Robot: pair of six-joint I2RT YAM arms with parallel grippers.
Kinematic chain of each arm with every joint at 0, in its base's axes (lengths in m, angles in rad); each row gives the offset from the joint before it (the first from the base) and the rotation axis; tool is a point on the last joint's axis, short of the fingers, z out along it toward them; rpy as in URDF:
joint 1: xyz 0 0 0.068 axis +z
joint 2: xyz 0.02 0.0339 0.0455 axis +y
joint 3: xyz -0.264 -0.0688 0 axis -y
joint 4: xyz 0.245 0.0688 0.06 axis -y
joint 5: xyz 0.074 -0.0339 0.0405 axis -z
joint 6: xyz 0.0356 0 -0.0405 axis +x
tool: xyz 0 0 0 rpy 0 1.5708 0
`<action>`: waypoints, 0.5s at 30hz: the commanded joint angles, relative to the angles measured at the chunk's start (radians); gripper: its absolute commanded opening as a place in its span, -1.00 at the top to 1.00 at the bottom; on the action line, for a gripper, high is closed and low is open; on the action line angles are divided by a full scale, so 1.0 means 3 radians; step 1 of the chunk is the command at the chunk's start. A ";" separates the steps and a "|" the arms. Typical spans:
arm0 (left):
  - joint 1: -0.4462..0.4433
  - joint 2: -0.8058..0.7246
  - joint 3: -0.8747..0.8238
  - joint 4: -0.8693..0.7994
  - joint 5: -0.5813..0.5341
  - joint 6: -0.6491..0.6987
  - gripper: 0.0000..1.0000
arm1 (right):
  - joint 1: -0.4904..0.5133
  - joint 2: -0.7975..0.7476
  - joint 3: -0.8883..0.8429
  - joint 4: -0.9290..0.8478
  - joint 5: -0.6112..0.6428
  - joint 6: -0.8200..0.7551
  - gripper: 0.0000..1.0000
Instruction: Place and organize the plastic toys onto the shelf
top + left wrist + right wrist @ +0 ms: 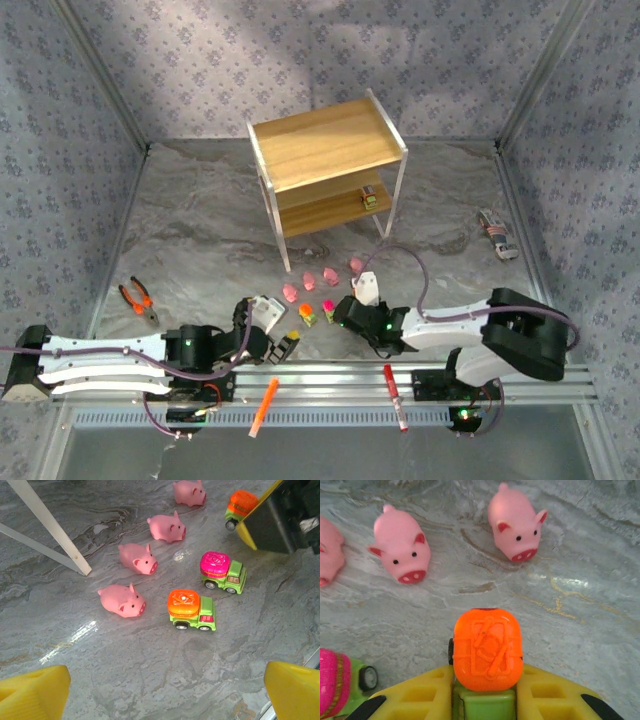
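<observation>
No readable text, numbers or brand marks anywhere. Closest thing — raised moulded relief on the orange-topped truck between the fingers of the right gripper: a pattern, not letters. Same sort of relief on the pink-topped truck and second orange-topped truck ahead of the left gripper — illegible.

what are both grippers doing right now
left gripper: open, empty
right gripper: closed on the orange-topped toy truck

Orange-topped green truck, apparently tight between yellow fingers; two pink pigs just beyond it.
</observation>
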 commanded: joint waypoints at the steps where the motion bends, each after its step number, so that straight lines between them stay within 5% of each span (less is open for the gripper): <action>1: -0.0029 0.0027 0.0111 -0.0037 -0.0064 -0.0019 -0.99 | -0.0001 -0.0252 -0.0012 -0.0276 0.0098 -0.0080 0.50; 15: -0.0033 0.0049 0.0115 -0.0024 -0.0054 -0.0017 -0.99 | -0.0198 -0.0787 0.0368 -0.0713 0.0068 -0.0673 0.53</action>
